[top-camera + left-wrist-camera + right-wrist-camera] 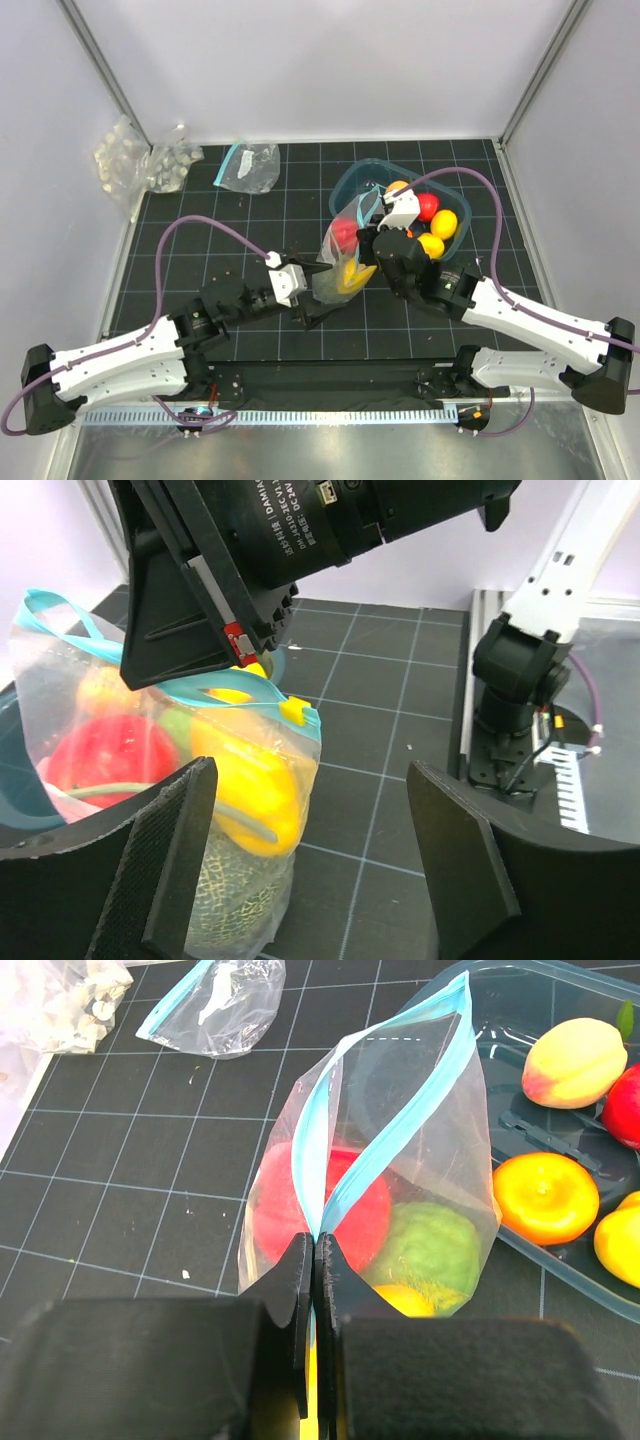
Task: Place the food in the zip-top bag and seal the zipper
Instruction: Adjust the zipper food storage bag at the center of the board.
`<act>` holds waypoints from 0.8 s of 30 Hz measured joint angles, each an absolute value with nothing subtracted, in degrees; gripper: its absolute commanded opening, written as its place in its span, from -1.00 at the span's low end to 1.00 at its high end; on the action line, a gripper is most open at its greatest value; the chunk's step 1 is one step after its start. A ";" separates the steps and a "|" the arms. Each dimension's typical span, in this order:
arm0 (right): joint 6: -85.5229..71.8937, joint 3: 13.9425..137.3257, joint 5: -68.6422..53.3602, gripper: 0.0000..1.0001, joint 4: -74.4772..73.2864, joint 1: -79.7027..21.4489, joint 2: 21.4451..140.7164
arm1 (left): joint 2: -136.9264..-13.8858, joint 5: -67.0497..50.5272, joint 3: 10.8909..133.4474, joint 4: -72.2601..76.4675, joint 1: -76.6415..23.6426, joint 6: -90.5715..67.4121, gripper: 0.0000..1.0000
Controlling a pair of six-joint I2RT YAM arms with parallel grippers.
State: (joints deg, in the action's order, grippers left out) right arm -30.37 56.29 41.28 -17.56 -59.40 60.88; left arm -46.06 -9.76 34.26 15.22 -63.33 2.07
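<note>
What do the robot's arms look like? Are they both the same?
Yes, twins. The left arm and right arm have white shells, black joints and a looping purple cable each. The left pincer and right pincer have two chunky black fingers.

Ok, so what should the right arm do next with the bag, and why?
Probably slide the right jaws along the zipper toward its far end. They are shut on its middle, but beyond them it gapes open, and fruit sits inside the bag.
</note>
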 measured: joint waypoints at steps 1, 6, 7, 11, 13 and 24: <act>-30.37 56.16 41.25 -0.98 -17.43 -59.40 60.84 | -46.13 -9.13 34.26 15.25 -63.61 2.66 0.58; -30.37 55.99 41.21 -0.98 -17.15 -59.40 60.73 | -47.81 -6.72 34.30 15.22 -64.79 5.02 0.55; -30.39 55.99 41.21 -0.98 -17.12 -59.40 60.73 | -48.40 -6.31 34.30 15.22 -65.06 5.26 0.53; -30.39 55.96 41.15 -0.98 -16.97 -59.40 60.73 | -51.31 -3.86 34.48 15.20 -66.74 6.50 0.41; -30.37 55.96 40.99 -0.98 -16.82 -59.40 60.73 | -52.75 -2.22 34.70 15.18 -67.51 6.96 0.39; -30.39 55.88 40.51 -0.98 -16.67 -59.40 60.73 | -56.82 3.86 35.97 16.73 -67.92 8.16 0.03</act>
